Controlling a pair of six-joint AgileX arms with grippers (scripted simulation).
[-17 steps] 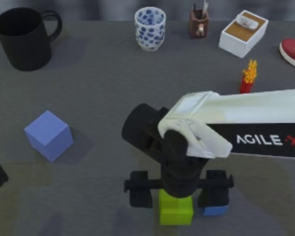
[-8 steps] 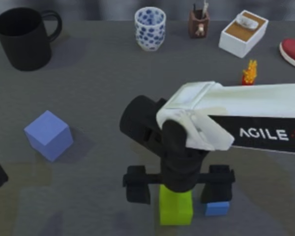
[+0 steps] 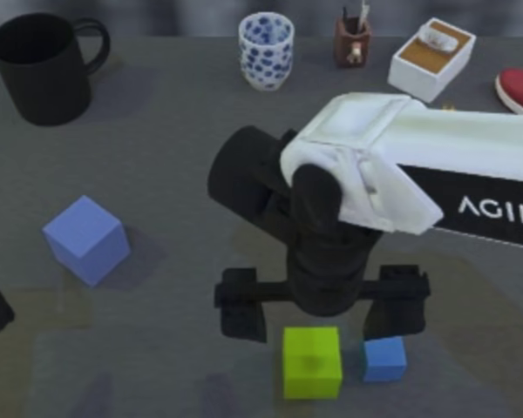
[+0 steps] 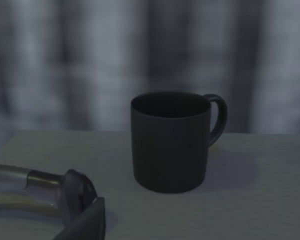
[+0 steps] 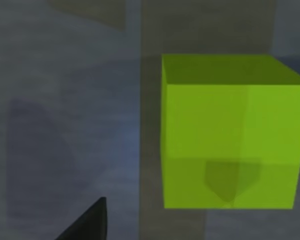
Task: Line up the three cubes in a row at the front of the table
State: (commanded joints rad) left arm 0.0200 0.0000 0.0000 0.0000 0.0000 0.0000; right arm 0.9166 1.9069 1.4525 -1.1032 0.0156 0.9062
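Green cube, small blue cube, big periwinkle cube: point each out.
green cube (image 3: 312, 360), top view, on its top face
small blue cube (image 3: 384, 359), top view, on its top face
periwinkle cube (image 3: 84, 228), top view, on its top face

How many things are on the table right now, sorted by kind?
Cubes: 3, pale blue, lime green, bright blue
Cups: 2, black mug, blue-patterned cup
Boxes: 1, white box with brown top
Small brown holders: 1
Red shoes: 1, partly in view
Fries: 1, red carton, mostly hidden
Total: 9
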